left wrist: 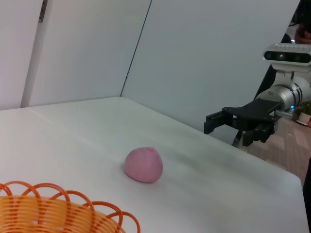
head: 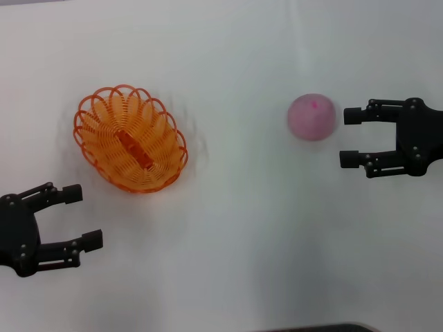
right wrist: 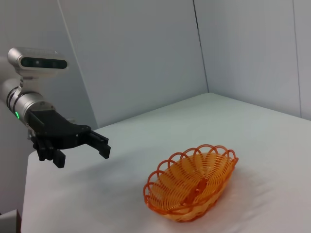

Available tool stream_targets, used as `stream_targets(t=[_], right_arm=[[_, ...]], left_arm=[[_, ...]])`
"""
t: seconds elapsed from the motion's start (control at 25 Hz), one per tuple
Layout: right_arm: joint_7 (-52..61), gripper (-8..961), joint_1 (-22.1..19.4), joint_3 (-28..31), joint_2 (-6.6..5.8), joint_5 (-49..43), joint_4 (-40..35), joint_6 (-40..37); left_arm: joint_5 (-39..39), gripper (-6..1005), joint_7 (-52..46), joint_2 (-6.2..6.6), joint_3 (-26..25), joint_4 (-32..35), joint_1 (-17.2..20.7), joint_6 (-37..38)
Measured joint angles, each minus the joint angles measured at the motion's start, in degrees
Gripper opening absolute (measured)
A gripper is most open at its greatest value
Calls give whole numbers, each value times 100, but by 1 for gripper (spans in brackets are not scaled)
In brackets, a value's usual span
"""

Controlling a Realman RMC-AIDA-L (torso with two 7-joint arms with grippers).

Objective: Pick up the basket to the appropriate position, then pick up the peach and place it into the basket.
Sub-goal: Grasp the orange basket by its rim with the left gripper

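Evidently first step pending: left tool (head: 82, 217) spread, near untouched basket (head: 130, 138). Right tool (head: 351, 137) spread beside peach (head: 312, 117). Next: grip basket rim.

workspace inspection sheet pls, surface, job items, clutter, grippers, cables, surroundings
surface: white table, bare apart from the two job items
basket: orange wire, upright on the table on the robot's left, nothing in it but its flat orange strip
peach: pink, on the table on the robot's right, apart from the basket
clutter: nothing seen
left gripper: open, holding nothing, beside the basket on its near side, not touching it
right gripper: open, holding nothing, next to the peach with a small gap
cables: nothing seen
surroundings: plain pale wall panels behind the table
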Motion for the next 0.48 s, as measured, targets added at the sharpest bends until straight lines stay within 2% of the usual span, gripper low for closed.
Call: stream_targets(t=[0.48], right_arm=[[0,852,4,1,6,0,0,1]], left_arm=[[0,934,-27,0,0,16,0,36]])
